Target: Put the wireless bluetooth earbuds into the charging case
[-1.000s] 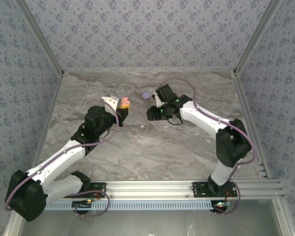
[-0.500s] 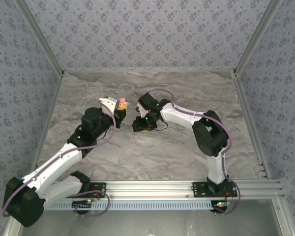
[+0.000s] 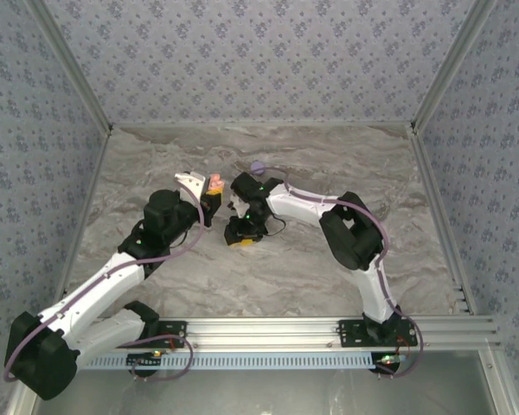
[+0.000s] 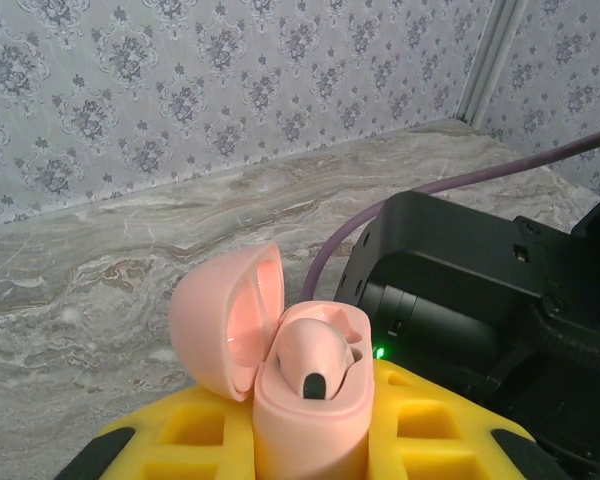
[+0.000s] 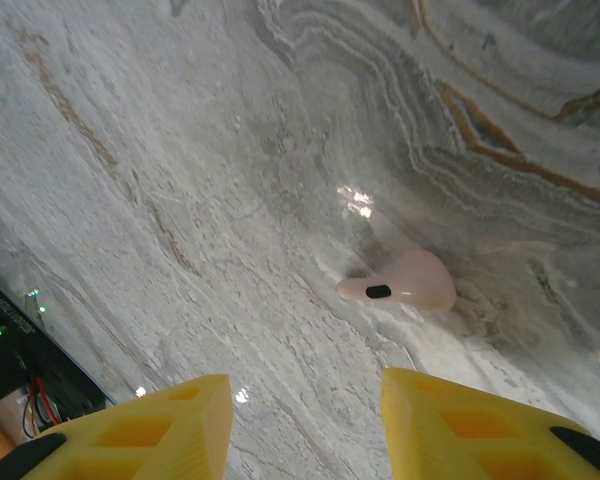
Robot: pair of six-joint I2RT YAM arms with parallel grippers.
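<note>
Grips open pink case (image 4: pixel 302 400) upright in left pincer (image 4: pixel 310 440), lower centre, opening up, one earbud (image 4: pixel 315 352) seated. Poises right pincer (image 5: pixel 305 420), parted and empty, above loose earbud (image 5: pixel 405 282) right of centre on tabletop (image 5: pixel 180 150), for pickup.

Grey marbled table (image 3: pixel 277 277): pale pink earbud (image 5: pixel 405 281) lying loose, lavender disc (image 3: pixel 258 167) farther back.

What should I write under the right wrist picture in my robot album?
The right claw, open, points at a pale pink earbud lying on the marble table.
</note>
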